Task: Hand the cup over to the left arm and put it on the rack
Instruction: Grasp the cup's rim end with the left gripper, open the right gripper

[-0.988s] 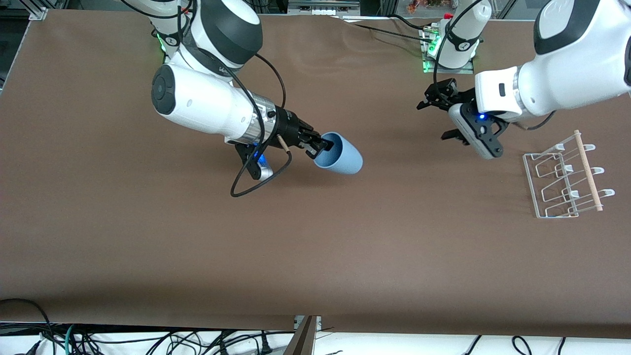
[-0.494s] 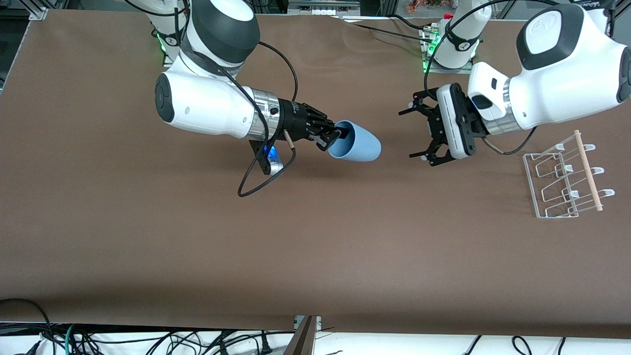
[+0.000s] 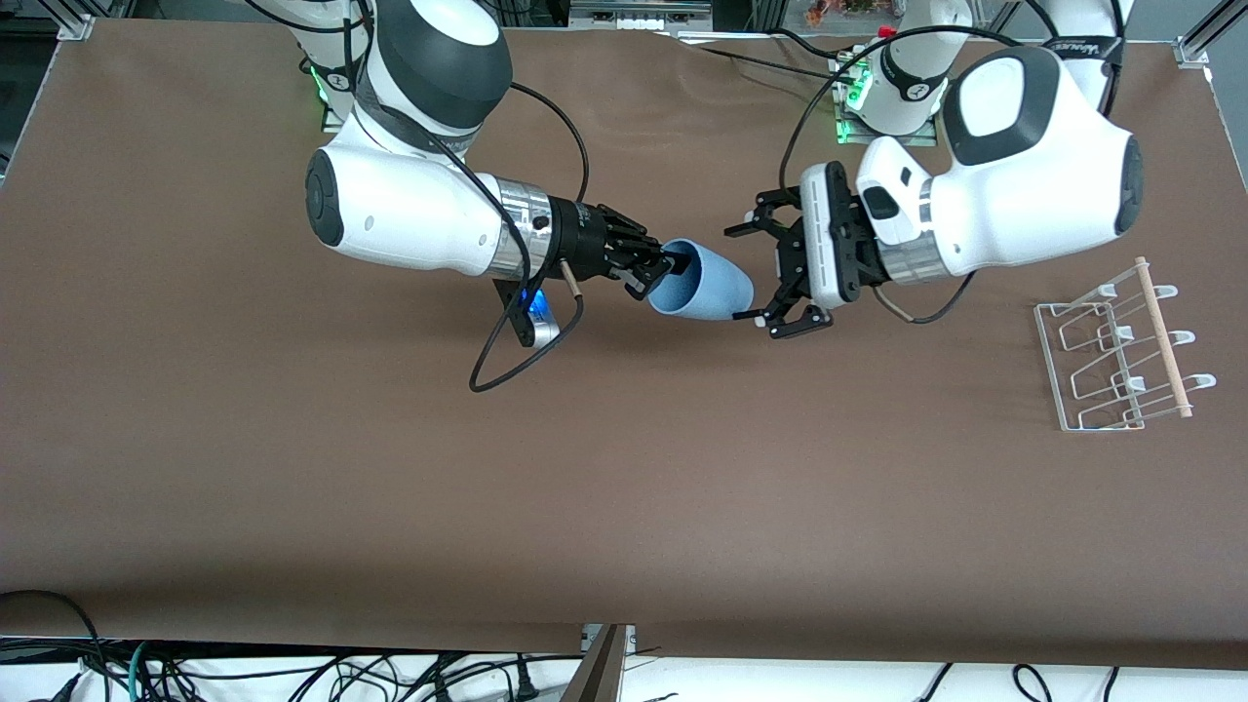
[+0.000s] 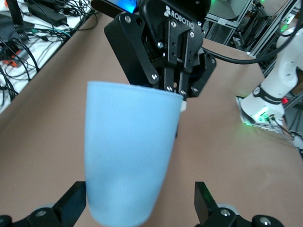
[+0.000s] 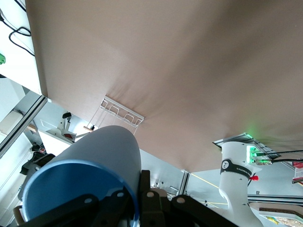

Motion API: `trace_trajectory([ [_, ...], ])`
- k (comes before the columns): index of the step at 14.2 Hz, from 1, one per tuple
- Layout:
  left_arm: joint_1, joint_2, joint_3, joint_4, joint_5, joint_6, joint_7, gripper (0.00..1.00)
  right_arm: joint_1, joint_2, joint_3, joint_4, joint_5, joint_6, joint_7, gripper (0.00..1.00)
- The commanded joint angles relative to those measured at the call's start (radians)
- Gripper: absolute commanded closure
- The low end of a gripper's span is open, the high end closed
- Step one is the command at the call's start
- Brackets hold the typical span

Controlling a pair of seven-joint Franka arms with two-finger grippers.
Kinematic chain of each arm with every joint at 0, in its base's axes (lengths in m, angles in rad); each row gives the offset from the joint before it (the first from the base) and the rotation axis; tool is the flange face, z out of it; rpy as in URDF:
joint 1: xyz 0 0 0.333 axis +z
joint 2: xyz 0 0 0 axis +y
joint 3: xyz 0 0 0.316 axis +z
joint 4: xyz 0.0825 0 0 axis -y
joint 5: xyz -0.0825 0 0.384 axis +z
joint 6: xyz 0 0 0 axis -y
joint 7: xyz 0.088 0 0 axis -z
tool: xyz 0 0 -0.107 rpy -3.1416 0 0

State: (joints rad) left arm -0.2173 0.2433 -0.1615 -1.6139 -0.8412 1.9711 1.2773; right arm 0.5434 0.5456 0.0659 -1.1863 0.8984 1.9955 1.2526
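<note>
Left gripper (image 3: 756, 275), jaws spread, has slid in around the cup's (image 3: 710, 287) base; my right gripper (image 3: 669, 269) stays pinched on its rim, rack (image 3: 1111, 353) untouched.

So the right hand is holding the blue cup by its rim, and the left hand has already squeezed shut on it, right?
Not quite. The right hand does hold the cup by its rim, but the left hand is open, its fingers either side of the cup's base, as the left wrist view shows.
</note>
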Motion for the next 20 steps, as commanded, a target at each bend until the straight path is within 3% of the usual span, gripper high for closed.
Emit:
trace_trajectory([
  [1, -0.043, 0.019, 0.005, 0.023, -0.047, 0.031, 0.046, 0.22, -0.013, 0.011, 0.022, 0.024, 0.020, 0.003, 0.013, 1.00],
  [2, -0.043, 0.019, 0.005, 0.022, -0.047, 0.031, 0.051, 0.63, -0.013, 0.011, 0.022, 0.024, 0.023, 0.003, 0.013, 1.00],
  [3, -0.042, 0.019, 0.005, 0.022, -0.047, 0.029, 0.051, 0.81, -0.013, 0.011, 0.020, 0.024, 0.027, 0.003, 0.013, 1.00],
  [4, -0.042, 0.021, 0.005, 0.022, -0.047, 0.029, 0.051, 0.89, -0.013, 0.011, 0.022, 0.024, 0.027, 0.003, 0.013, 1.00],
  [9, -0.034, 0.027, 0.005, 0.023, -0.045, 0.020, 0.048, 0.90, -0.014, 0.010, 0.018, 0.024, 0.025, 0.002, 0.002, 1.00],
  [10, -0.031, 0.025, 0.005, 0.023, -0.045, 0.017, 0.039, 0.89, -0.019, 0.010, 0.017, 0.024, 0.025, 0.002, -0.010, 0.76],
  [11, -0.028, 0.024, 0.007, 0.023, -0.042, 0.009, 0.034, 0.87, -0.029, 0.007, 0.015, 0.024, 0.025, 0.002, -0.034, 0.35],
  [13, -0.002, 0.024, 0.008, 0.025, -0.039, -0.064, 0.030, 0.87, -0.062, -0.007, 0.015, 0.024, 0.023, -0.013, -0.054, 0.01],
  [16, 0.042, 0.019, 0.020, 0.025, -0.021, -0.163, 0.031, 0.87, -0.155, -0.032, 0.009, 0.025, 0.023, -0.142, -0.056, 0.00],
  [18, 0.094, 0.014, 0.022, 0.026, 0.134, -0.247, 0.030, 0.85, -0.226, -0.052, 0.008, 0.025, 0.016, -0.204, -0.056, 0.00],
  [20, 0.107, 0.010, 0.026, 0.045, 0.287, -0.357, 0.017, 0.86, -0.295, -0.076, -0.004, 0.025, -0.059, -0.294, -0.106, 0.00],
])
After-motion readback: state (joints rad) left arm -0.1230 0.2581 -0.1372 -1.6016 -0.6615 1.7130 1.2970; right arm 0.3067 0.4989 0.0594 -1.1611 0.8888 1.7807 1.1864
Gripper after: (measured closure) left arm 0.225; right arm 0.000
